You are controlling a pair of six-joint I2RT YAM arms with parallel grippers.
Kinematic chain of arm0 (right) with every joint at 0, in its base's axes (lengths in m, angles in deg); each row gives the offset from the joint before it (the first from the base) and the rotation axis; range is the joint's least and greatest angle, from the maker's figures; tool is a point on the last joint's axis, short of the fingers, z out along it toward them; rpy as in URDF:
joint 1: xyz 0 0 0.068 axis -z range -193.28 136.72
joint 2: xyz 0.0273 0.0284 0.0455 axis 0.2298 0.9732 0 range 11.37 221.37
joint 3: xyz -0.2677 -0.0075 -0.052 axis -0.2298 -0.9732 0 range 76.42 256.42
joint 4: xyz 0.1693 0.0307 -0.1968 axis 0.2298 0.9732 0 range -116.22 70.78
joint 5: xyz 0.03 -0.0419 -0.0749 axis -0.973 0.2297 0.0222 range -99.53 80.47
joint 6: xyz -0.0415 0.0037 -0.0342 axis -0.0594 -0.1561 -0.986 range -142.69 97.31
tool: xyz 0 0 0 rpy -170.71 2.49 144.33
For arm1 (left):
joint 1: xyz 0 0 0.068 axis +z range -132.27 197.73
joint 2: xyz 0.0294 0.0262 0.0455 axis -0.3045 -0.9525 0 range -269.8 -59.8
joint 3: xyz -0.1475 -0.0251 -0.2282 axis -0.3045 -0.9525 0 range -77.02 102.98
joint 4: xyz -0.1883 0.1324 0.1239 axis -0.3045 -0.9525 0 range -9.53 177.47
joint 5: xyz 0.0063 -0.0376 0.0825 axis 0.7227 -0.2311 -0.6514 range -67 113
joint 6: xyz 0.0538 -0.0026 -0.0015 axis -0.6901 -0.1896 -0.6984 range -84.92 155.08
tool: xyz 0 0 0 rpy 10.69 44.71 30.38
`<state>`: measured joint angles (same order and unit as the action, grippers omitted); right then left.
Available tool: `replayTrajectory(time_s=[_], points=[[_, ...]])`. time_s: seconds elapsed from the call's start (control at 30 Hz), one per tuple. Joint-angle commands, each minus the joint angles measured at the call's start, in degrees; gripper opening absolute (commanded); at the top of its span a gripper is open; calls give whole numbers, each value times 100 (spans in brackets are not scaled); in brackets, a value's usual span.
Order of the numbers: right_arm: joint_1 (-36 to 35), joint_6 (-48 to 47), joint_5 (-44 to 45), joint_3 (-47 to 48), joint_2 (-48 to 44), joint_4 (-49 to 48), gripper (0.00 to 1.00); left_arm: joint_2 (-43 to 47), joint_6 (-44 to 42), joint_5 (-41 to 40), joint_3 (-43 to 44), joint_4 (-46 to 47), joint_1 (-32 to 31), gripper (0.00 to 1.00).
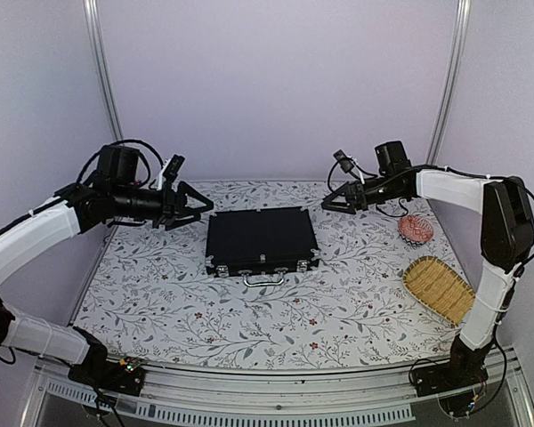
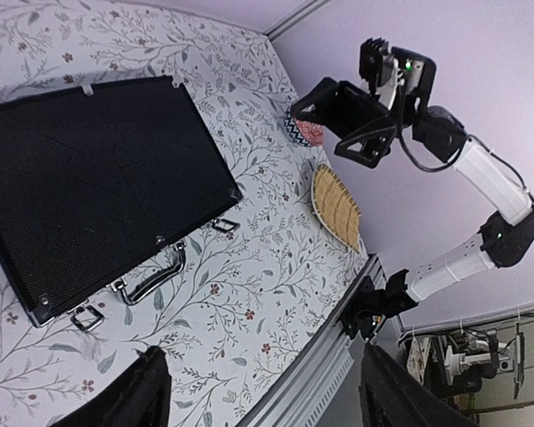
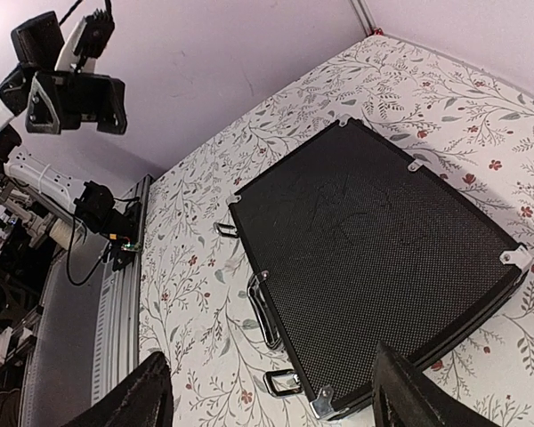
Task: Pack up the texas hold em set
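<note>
This is a robot lab cell, not a home. Plain pale walls (image 1: 276, 89) joined by metal posts (image 1: 102, 71) box in a table (image 1: 160, 302) covered with a floral cloth. The left arm (image 1: 27, 245) and right arm (image 1: 503, 222) are bolted to an aluminium rail (image 1: 276, 391) at the near edge, with cables (image 1: 129, 142) looping off them. Past the rail stands other gear (image 3: 18, 231).

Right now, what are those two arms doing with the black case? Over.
Left gripper and right gripper both open, holding nothing, either side of the case. Case lid down, flat on table. Basket and dish off right, not blocking.
</note>
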<state>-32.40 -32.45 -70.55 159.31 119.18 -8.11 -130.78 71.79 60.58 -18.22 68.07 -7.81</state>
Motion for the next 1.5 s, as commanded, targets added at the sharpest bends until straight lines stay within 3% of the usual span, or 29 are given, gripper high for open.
replayTrajectory(time_s=[0.0, 0.2, 0.37, 0.6, 0.7, 0.97, 1.47], points=[[19, -597, 0, -460, -469, 587, 78, -22, -555, -640, 551, -1104, 18, 73], [15, -498, 638, -614, -403, 445, 77, -866, -795, -1372, 464, -640, 347, 79], [11, -196, 1321, -85, 326, 597, 75, -1810, -921, -1667, 356, 161, 890, 83], [-33, -42, 1300, 631, 1495, 894, 70, -3067, -886, -860, 296, 1165, 1212, 81], [-150, -144, 1095, 744, 1729, 975, 70, -3396, -771, -438, 234, 1559, 1085, 80], [-498, -411, 773, 631, 1908, 1191, 70, -3933, -795, -335, 440, 1729, 495, 76], [-501, -485, 644, -584, 963, 1219, 69, -4414, -746, -351, 1017, 1719, -394, 72]])
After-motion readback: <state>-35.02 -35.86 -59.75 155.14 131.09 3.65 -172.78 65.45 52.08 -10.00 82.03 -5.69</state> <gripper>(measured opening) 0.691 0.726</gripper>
